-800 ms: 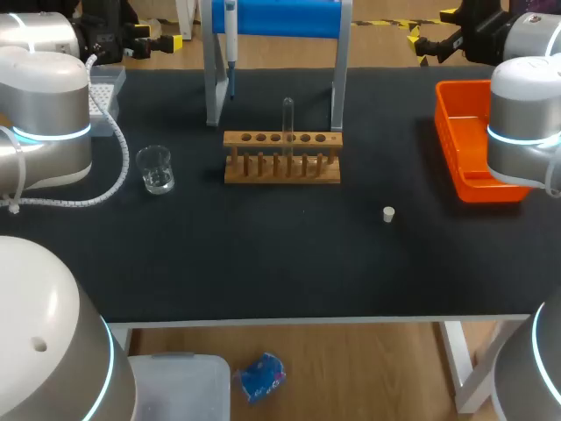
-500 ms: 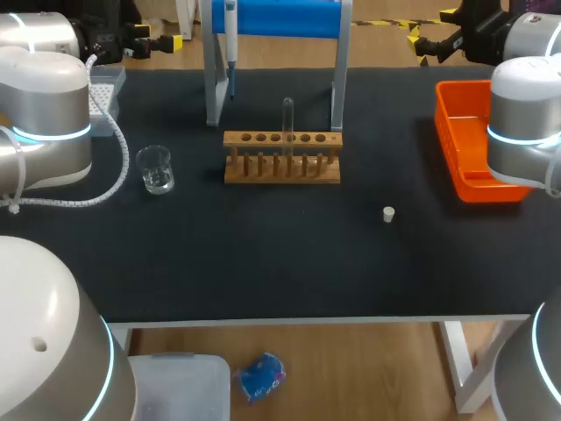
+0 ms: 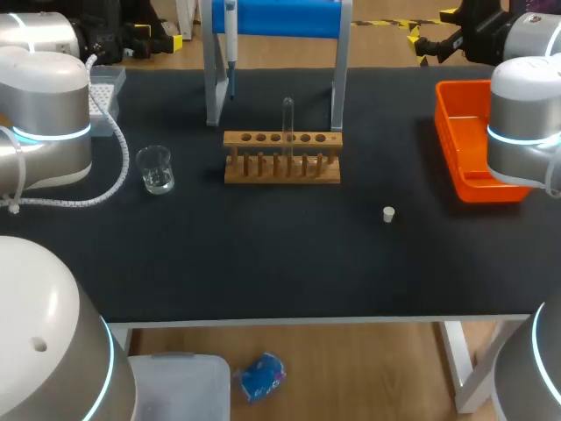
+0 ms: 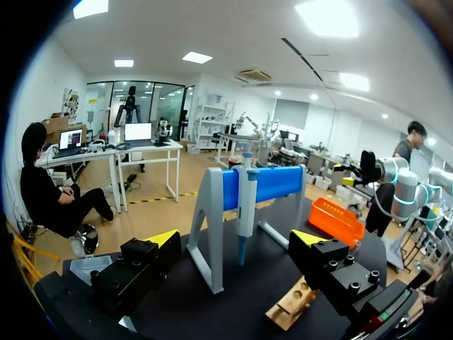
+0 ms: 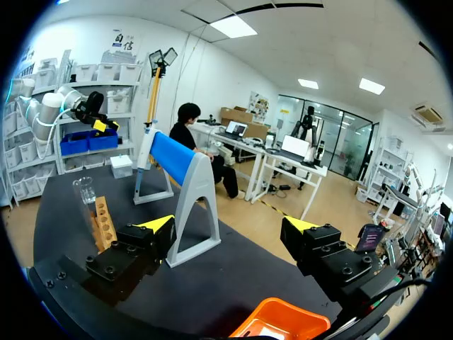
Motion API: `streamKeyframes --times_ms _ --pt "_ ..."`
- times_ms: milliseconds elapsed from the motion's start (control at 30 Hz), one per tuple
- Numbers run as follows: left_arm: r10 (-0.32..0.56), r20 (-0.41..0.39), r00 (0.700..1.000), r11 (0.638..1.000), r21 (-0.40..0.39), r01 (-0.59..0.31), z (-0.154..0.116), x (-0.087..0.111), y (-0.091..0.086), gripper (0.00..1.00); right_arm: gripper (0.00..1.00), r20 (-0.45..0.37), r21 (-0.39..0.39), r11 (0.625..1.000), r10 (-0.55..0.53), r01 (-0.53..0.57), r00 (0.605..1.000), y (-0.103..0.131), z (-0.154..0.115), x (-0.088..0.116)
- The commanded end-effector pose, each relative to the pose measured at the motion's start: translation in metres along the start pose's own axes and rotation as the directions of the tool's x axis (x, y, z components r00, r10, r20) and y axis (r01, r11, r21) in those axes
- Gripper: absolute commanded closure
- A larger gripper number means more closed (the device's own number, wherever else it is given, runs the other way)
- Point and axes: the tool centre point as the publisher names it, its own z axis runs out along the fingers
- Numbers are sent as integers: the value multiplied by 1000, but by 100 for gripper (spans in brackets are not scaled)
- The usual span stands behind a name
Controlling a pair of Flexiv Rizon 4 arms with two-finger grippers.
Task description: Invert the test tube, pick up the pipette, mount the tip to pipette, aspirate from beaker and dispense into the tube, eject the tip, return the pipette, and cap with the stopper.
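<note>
Glass test tube (image 3: 287, 118) unmoved in wooden rack (image 3: 281, 168); left fingers (image 4: 164, 239), right fingers (image 5: 157, 224) spread

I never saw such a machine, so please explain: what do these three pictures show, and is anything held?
This is a robot with two arms at a table. One picture looks down from above: the left arm and right arm enter from the sides. The two round pictures come from cameras on the wrists, looking past the left end effector and the right end effector. Both are open and hold nothing. On the table are a wooden rack with one glass tube, a beaker, a white stopper, an orange tray and a stand holding a pipette.
</note>
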Motion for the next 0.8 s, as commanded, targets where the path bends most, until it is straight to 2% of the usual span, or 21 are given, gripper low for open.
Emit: streamKeyframes --times_ms 33,400,500,567,767,800 --pt "1 2 1000 1000 7 -1 0 0 2 0 0 -1 4 1000 0 0 1000 1 0 0" --pt "1 2 1000 1000 7 -1 0 0 2 0 0 -1 4 1000 0 0 1000 1 0 0" --pt "36 -3 999 999 26 -36 -9 5 -8 0 0 -1 4 1000 0 0 1000 1 0 0" --pt "44 -33 999 999 34 -43 -12 11 -12 0 0 -64 -28 999 41 -43 997 6 -2 11" --pt "153 -113 982 988 35 -150 -13 33 -7 0 0 -202 -64 997 21 -35 979 8 -6 44" --pt "163 -145 976 986 43 -158 -14 39 -5 0 0 -241 -74 997 18 -36 970 7 -9 52"
